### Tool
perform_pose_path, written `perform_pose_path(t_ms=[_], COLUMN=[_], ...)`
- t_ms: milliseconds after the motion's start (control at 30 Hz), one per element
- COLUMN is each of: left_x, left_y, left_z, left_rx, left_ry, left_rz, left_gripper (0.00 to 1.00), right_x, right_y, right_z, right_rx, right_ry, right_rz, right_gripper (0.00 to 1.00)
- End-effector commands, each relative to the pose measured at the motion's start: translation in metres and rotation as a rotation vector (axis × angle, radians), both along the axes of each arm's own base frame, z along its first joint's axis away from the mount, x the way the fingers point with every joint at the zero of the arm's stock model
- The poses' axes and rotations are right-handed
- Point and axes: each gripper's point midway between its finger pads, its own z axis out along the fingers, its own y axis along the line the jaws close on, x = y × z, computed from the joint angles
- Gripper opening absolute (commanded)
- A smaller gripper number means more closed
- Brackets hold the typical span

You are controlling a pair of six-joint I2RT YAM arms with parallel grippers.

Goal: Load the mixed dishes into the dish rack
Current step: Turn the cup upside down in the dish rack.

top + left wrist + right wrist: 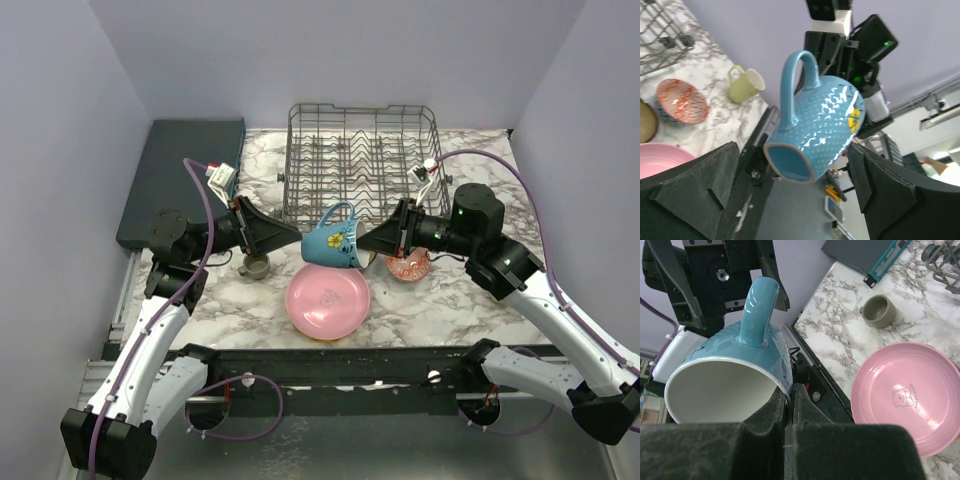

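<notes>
Marble worktop: dish rack at back, pink plate in front. Airborne over the plate: blue mug, wall pinched by right fingers; left fingers spread wide either side.

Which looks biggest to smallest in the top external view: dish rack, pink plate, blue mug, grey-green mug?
1. dish rack
2. pink plate
3. blue mug, held in the air and nearer the camera, so it may look oversized
4. grey-green mug
</notes>
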Motion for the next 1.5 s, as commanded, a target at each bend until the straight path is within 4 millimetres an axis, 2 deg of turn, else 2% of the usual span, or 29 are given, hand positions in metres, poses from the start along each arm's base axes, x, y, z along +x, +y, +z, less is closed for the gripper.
perform_pose_path(t_ms=[0, 267, 500, 1067, 1467], left_x=[-0.022, -0.032, -0.041, -0.050, -0.050], left_y=[0.000, 0.001, 0.003, 0.005, 0.005], left_z=[0.029, 0.028, 0.039, 0.043, 0.053], left_rx=[-0.097, -0.124, -0.143, -0.151, -0.165], left_ry=[-0.015, 0.060, 0.053, 0.055, 0.040], left_rz=[-0.098, -0.141, -0.148, -0.166, -0.162], left_gripper=[0.99, 0.99, 0.99, 0.99, 0.99], right_x=[-0.014, -0.023, -0.020, 0.002, 0.004], right_y=[0.002, 0.007, 0.020, 0.042, 0.055], right_z=[0.041, 0.063, 0.069, 0.072, 0.070], right_rx=[0.119, 0.179, 0.221, 0.273, 0.307], right_ry=[-0.127, -0.215, -0.232, -0.275, -0.297], right_rz=[0.076, 0.160, 0.227, 0.272, 0.303], right_gripper=[0.01, 0.01, 0.00, 0.01, 0.01])
